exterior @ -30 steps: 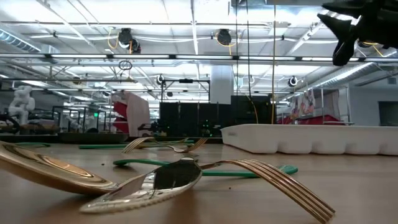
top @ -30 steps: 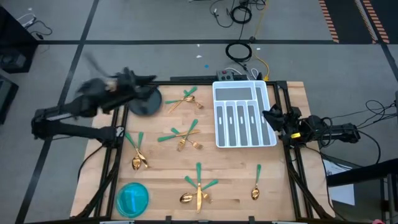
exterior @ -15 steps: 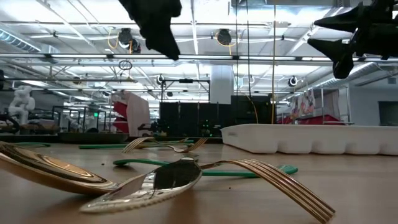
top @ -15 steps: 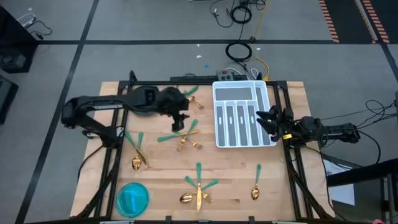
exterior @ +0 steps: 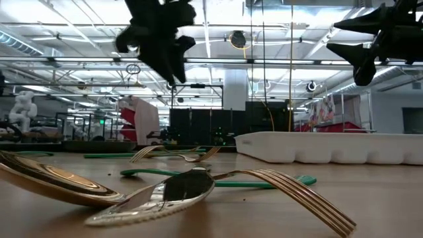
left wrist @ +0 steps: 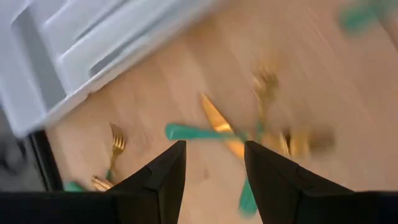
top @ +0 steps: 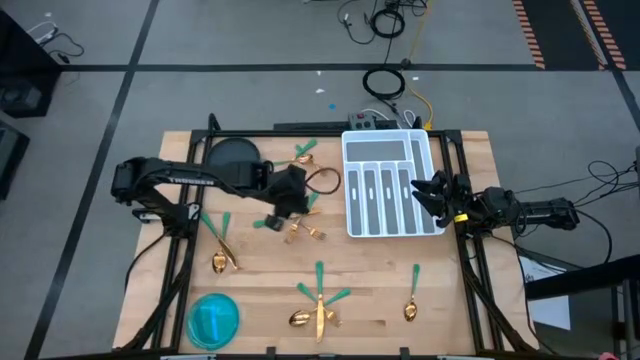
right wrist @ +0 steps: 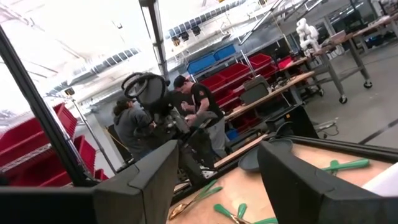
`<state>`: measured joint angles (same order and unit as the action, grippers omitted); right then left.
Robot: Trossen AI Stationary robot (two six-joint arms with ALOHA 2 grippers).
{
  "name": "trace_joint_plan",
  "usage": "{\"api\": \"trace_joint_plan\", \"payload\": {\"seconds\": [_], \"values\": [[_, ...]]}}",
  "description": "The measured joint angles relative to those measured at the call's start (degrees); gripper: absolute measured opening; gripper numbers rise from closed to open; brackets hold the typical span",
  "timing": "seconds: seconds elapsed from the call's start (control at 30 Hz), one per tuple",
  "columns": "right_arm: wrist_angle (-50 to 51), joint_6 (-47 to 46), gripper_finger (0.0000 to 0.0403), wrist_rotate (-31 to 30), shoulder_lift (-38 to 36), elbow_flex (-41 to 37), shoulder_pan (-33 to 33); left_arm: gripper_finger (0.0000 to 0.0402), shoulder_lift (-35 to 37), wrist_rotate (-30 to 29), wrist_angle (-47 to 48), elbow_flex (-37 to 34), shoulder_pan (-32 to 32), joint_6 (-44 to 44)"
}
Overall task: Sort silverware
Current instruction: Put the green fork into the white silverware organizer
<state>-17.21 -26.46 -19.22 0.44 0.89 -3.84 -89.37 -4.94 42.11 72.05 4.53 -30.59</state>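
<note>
Gold-headed, green-handled silverware lies flat on the wooden table in groups: a far pile (top: 305, 160), a middle pile (top: 297, 225), a pair at the left (top: 218, 248), a near pile (top: 320, 300) and a single spoon (top: 412, 295). My left gripper (top: 293, 200) hangs part open well above the middle pile; in its wrist view (left wrist: 214, 165) a knife (left wrist: 217, 121) and a green handle (left wrist: 189, 132) lie between its fingers. My right gripper (top: 428, 192) hovers open over the white tray's (top: 385, 150) right edge, in the air (exterior: 357, 46).
The white compartmented tray sits at the far right of the table. A dark round plate (top: 232, 155) lies at the far left and a blue round dish (top: 213, 318) at the near left corner. People (right wrist: 193, 112) stand in the room beyond the table.
My left arm has swung from over the dark plate at the far left toward the table's middle, then come down over the middle pile of silverware. My right gripper has shifted slightly toward the tray. No silverware has moved.
</note>
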Motion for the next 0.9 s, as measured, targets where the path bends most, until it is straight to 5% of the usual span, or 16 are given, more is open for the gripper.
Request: {"api": "trace_joint_plan", "payload": {"seconds": [0.2, 0.37, 0.63, 0.9], "values": [[0.0, 0.0, 0.0215, -0.2, 0.0, 0.0, 0.0, 0.0171, -0.5, -8.8, -7.8, 0.0, 4.9, 39.3], [0.0, -0.1, 0.0215, -0.2, 0.0, 0.0, 0.0, 0.0171, -0.5, -7.1, -4.2, 0.0, 8.1, 65.2], [0.2, -0.3, 0.0215, -0.2, 0.0, 0.0, 0.0, 0.0171, -0.6, -5.7, 1.3, 0.0, 2.7, 80.8], [1.8, -0.3, 0.0215, -0.2, 0.0, 0.0, 0.0, 0.0171, -6.3, -2.3, 2.0, 0.0, -0.8, 84.1]]}}
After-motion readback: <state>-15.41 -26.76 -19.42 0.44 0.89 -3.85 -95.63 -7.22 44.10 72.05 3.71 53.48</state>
